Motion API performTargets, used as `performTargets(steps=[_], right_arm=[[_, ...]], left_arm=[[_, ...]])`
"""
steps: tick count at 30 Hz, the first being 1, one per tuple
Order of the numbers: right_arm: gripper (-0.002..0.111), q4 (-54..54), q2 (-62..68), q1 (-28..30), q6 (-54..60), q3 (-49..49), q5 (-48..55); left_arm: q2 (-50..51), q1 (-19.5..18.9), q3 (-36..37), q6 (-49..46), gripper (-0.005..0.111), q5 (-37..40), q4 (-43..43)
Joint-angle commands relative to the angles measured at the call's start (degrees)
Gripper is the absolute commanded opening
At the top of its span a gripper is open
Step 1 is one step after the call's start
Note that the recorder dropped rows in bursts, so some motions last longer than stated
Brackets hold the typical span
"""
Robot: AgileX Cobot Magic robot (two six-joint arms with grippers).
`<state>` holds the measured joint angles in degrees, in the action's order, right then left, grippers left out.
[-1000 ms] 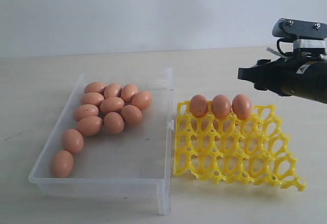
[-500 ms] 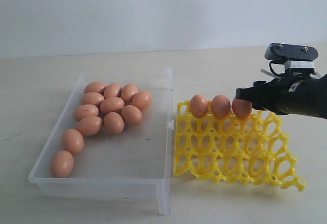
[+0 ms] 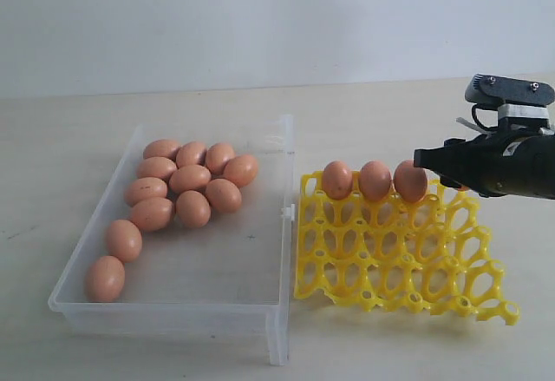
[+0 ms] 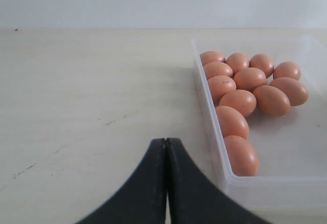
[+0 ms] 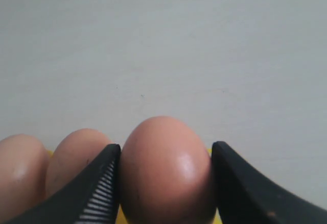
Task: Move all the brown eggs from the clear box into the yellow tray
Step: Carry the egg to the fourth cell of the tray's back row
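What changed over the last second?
Right gripper came down beside the rightmost egg in the yellow tray, then drew back slightly rightward; its jaws hold a fourth egg. Nothing newly gripped or released. All three tray eggs, the boxed eggs and the clear box stayed put.

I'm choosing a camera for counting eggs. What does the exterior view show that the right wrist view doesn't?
Only the exterior view: the clear box with twelve brown eggs in it, and the whole yellow tray. Only the right wrist view: a close look at the fourth egg held between the two fingers. Both: the right gripper and two of the three eggs in the tray's back row.
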<state>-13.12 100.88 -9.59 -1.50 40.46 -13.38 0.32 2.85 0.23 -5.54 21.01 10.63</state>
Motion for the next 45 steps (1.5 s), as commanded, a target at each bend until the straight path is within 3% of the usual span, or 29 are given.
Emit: performTargets(steps=[1, 16, 24, 32, 39, 45], right_arm=[[0.012, 1.4, -0.1, 0.3, -0.2, -0.2, 0.0], [0.012, 3.2, -0.1, 0.3, -1.6, -0.2, -0.4], [0.026, 3.2, -0.1, -0.4, -1.6, -0.2, -0.4], [0.027, 3.2, -0.1, -0.4, -1.6, -0.2, -0.1], [0.06, 3.2, -0.1, -0.4, -1.6, -0.2, -0.1], [0.061, 3.2, -0.1, -0.4, -1.6, -0.2, -0.1]], left_arm=[[-0.3, -0.1, -0.2, -0.1, 0.0, -0.2, 0.1], [-0.3, -0.1, -0.2, -0.1, 0.0, -0.2, 0.1], [-0.3, -0.1, -0.2, -0.1, 0.0, -0.2, 0.1], [-0.3, -0.1, -0.2, -0.1, 0.0, -0.2, 0.1], [-0.3, -0.1, -0.2, -0.1, 0.0, -0.2, 0.1], [-0.3, -0.1, -0.2, -0.1, 0.0, -0.2, 0.1]])
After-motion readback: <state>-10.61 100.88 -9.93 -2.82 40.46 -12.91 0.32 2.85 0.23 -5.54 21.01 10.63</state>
